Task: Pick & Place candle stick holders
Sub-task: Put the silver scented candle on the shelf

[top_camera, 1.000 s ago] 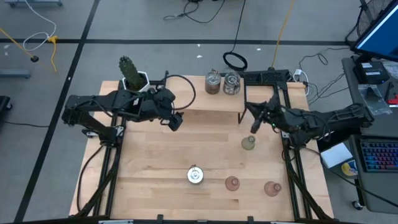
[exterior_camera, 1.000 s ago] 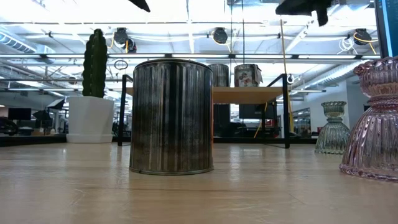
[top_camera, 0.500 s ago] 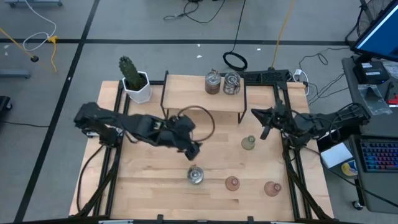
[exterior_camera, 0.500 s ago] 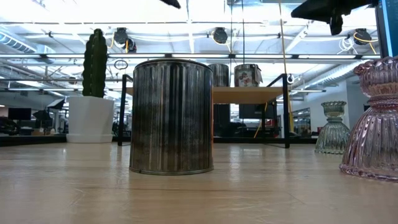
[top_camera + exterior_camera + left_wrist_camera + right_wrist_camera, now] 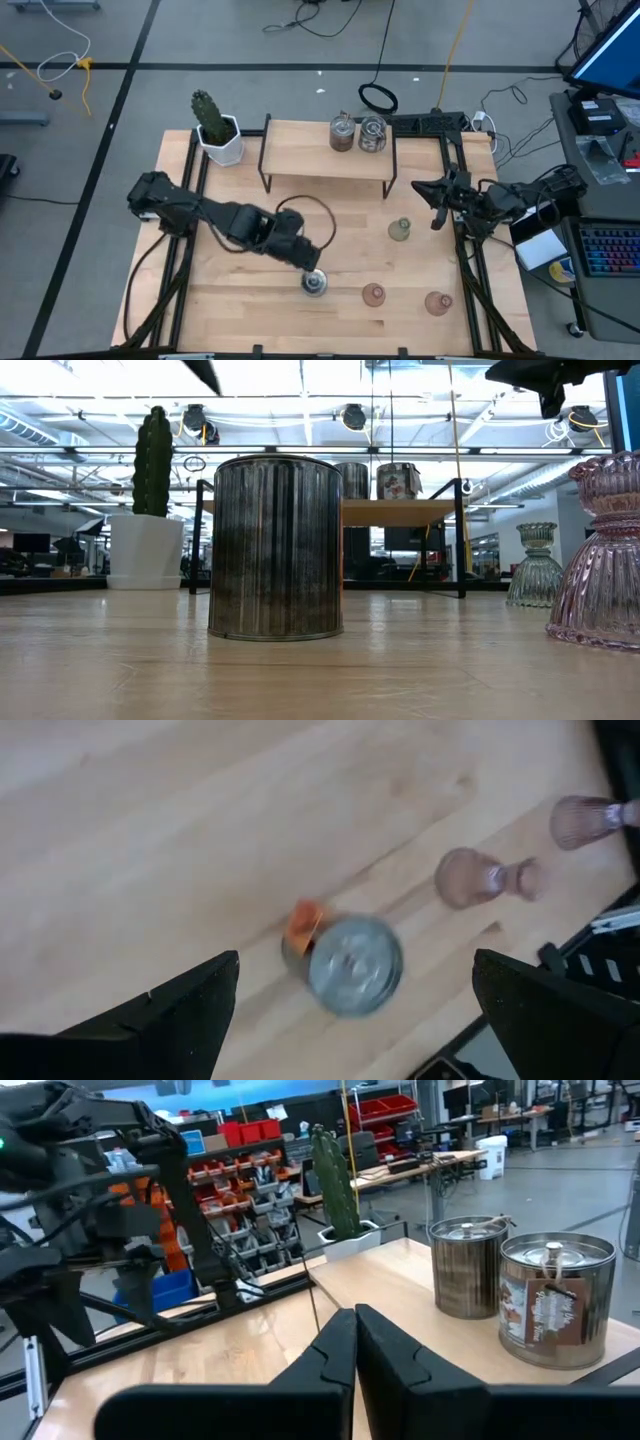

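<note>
A round silvery candle stick holder (image 5: 314, 284) with an orange tag (image 5: 302, 924) stands on its base near the table's front edge. My left gripper (image 5: 307, 262) hangs open well above it, slanting down, its fingers not yet around it. Two more silvery holders (image 5: 342, 133) (image 5: 373, 133) stand on the wooden shelf at the back. A pale green holder (image 5: 400, 230) and two pink ones (image 5: 373, 294) (image 5: 437, 301) stand on the table to the right. My right gripper (image 5: 436, 212) is shut and holds nothing, near the right edge.
A cactus in a white pot (image 5: 215, 128) stands at the far left corner. The wooden shelf (image 5: 300, 160) on black legs spans the back middle. Black frame rails (image 5: 470, 270) run along both table sides. Bare wood lies left of the front holder.
My left gripper has swung from beside the shelf toward the table's near edge and down, rolling its wrist, and now hangs open over the front silvery holder. My right gripper, still shut, has drawn back toward the table's right edge. No holder has moved.
</note>
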Motion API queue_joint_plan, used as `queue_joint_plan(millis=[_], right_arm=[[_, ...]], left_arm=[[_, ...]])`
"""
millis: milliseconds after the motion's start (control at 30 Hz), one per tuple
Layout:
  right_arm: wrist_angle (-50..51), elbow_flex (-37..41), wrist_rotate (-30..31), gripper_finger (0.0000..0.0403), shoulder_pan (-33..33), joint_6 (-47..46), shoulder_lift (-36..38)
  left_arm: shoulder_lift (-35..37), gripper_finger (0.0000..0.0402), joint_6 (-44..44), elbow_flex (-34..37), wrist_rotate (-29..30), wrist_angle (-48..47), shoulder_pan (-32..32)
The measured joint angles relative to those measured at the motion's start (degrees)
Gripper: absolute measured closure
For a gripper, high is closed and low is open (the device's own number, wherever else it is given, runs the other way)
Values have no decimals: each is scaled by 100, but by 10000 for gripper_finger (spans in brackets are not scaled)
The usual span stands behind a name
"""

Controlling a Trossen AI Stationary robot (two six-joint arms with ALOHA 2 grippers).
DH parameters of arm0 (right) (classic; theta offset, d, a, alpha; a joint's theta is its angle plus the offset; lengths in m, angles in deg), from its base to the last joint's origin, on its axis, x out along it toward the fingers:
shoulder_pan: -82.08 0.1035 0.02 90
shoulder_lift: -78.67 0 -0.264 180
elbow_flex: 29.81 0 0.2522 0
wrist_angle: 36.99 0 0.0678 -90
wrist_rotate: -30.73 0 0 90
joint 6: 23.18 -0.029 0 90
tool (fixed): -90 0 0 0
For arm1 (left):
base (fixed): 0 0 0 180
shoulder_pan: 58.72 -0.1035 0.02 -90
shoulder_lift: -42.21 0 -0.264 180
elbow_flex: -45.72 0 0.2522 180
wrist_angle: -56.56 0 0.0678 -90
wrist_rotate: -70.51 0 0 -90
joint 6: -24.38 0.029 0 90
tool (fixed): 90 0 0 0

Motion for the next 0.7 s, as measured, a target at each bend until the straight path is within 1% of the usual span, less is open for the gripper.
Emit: queue_joint_plan(millis=[100, 233, 400, 533, 700], right_arm=[[-7, 17, -4, 402, 36, 122, 98], [-7, 17, -6, 402, 34, 144, 136], [19, 18, -163, 402, 34, 144, 131], [31, 19, -281, 402, 34, 135, 137], [32, 19, -275, 402, 34, 124, 139]], left_arm=[[3, 7, -643, 0, 107, -208, 299], [-96, 7, -1250, -4, 230, -78, 623], [-382, 7, -1779, -4, 104, 117, 802], [-694, 7, -1799, -3, -205, 413, 762], [-923, 7, -1383, -18, -360, 802, 590]])
